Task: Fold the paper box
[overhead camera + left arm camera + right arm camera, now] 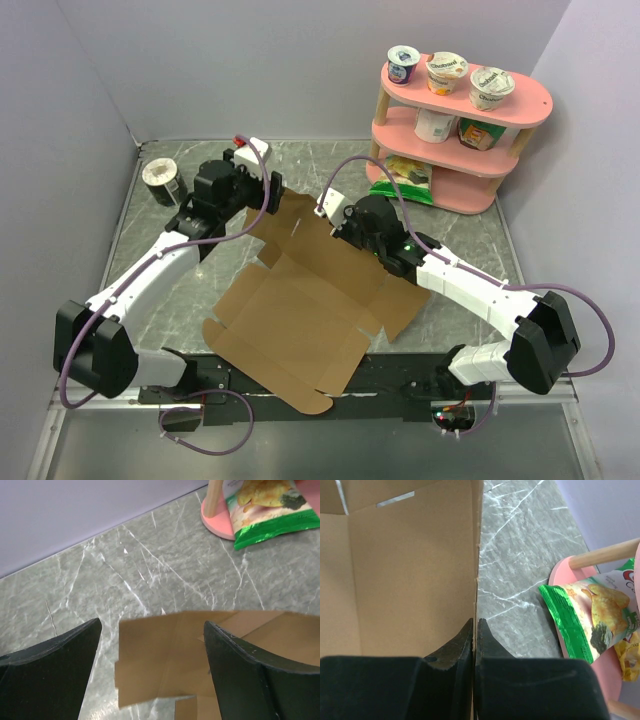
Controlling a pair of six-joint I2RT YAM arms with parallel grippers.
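Near my bases the paper box [290, 330] lies mostly flat on the table [160, 280], further out my right gripper [475, 630] pinches one raised panel's edge, and my left gripper [152, 625] gapes wide over a far flap, holding nothing, so most of the folding looks left to do.

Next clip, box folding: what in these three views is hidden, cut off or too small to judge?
Top view: where the right gripper pinches the paper box edge, hidden by its own wrist; only the right wrist view shows it.
Left wrist view: most of the box, cut off by the bottom edge and the open left gripper.
Top view: labels on the yogurt cups, too small to read.
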